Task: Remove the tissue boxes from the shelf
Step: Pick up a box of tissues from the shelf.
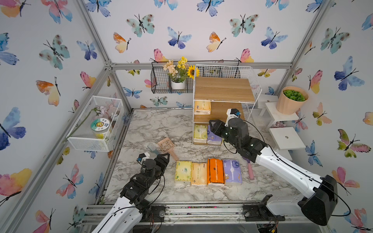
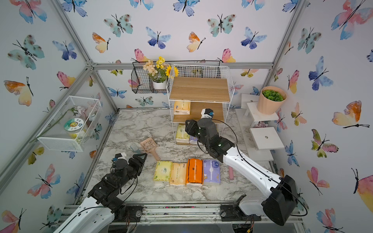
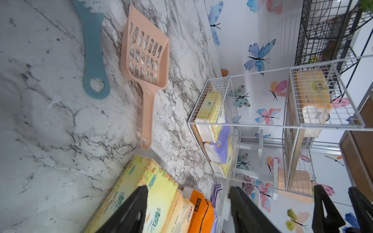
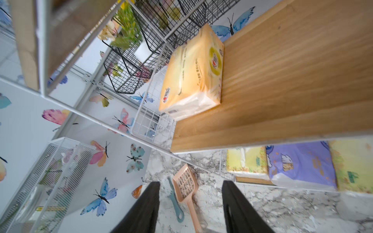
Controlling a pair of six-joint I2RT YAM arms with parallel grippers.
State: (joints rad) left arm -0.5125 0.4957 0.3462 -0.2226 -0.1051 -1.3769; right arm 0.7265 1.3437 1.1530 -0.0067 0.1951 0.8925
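The shelf (image 1: 222, 88) (image 2: 199, 88) stands at the back of the table, its top board bare. A peach tissue box (image 1: 202, 107) (image 4: 193, 68) lies at the left end of the middle board. On the bottom board lie a yellow-green box (image 1: 200, 133) (image 4: 245, 162), a lavender one (image 1: 213, 138) (image 4: 300, 163) and another yellow-green one (image 4: 353, 165). A row lies on the table: yellow-green (image 1: 183, 171), peach (image 1: 198, 173), orange (image 1: 215, 171), lavender (image 1: 233, 171). My right gripper (image 1: 214, 126) (image 4: 189, 183) hangs open and empty before the shelf front. My left gripper (image 1: 164, 159) (image 3: 187, 188) is open and empty, just left of the row.
A peach slotted scoop (image 1: 166, 144) and a blue-grey spatula (image 1: 152, 149) lie left of the shelf. A pink-handled rake (image 1: 250, 171) lies right of the row, under the right arm. A black flower basket (image 1: 171, 80), a white mesh wall basket (image 1: 94, 123) and white steps (image 1: 286, 137) line the walls.
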